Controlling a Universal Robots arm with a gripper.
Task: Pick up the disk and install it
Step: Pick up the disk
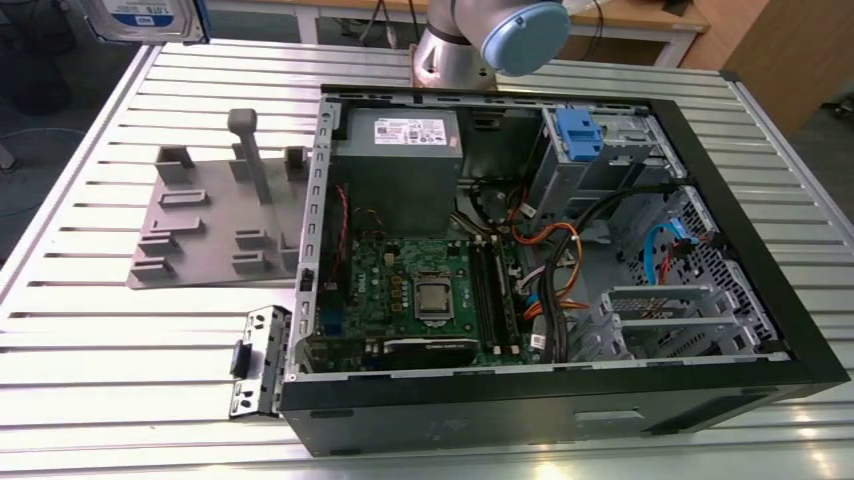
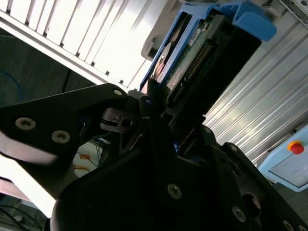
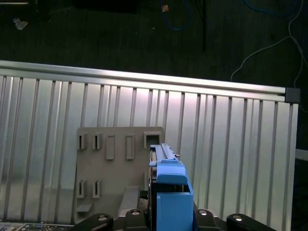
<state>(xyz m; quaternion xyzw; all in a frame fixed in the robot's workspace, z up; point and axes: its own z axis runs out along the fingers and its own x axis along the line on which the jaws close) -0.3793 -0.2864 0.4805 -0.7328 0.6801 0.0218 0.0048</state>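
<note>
1 disk (image 2: 207,48) is off the table, clamped edgewise between the 2 black fingers of the gripper (image 2: 161,103); the jaws are closed tight on its blue frame. In the exterior view it hangs high at the exterior view's left, well apart from the 1 open computer case (image 1: 787,320). In the first wrist view it sits above the 1 grey holder plate (image 3: 115,163), which lies flat on the slatted table (image 1: 94,400) just beside the case. Inside the case are 1 grey metal box (image 1: 396,175) (white sticker on top) and 1 blue tab (image 1: 577,132).
</note>
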